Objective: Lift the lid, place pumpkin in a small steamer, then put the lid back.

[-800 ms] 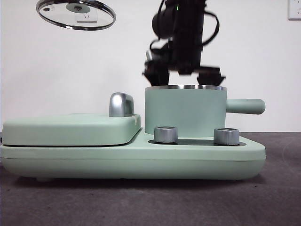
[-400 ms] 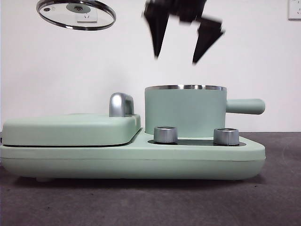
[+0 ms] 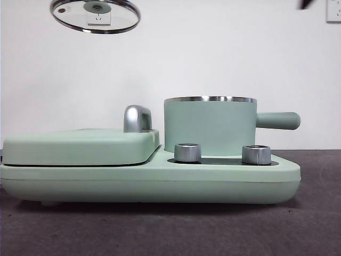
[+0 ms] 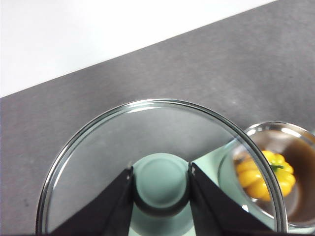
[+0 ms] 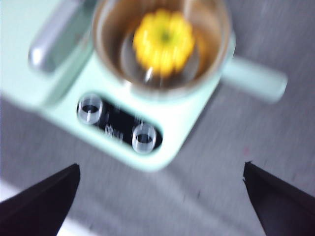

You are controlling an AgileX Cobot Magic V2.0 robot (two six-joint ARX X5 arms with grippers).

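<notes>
The glass lid [image 3: 96, 15] hangs high at the upper left of the front view, tilted. My left gripper [image 4: 161, 170] is shut on the lid's mint-green knob [image 4: 161, 191], with the clear disc [image 4: 147, 132] spread around it. The small steamer [image 3: 210, 127] stands uncovered on the appliance, handle to the right. The yellow pumpkin [image 5: 163, 42] sits inside it and also shows through the lid's edge as the pumpkin [image 4: 265, 176]. My right gripper [image 5: 161, 166] is open and empty, high above the steamer [image 5: 224, 59]. Only a black tip [image 3: 305, 4] of it shows in the front view.
The steamer sits on a mint-green appliance base [image 3: 149, 184]. A wide flat griddle cover [image 3: 80, 145] with a steel handle [image 3: 137, 118] takes the left side. Two steel dials [image 3: 187, 152] [image 3: 256, 154] stand in front of the pot. The table is dark grey.
My right gripper has risen from the pot's rim and left toward the upper right corner, open. The held lid has shifted slightly right.
</notes>
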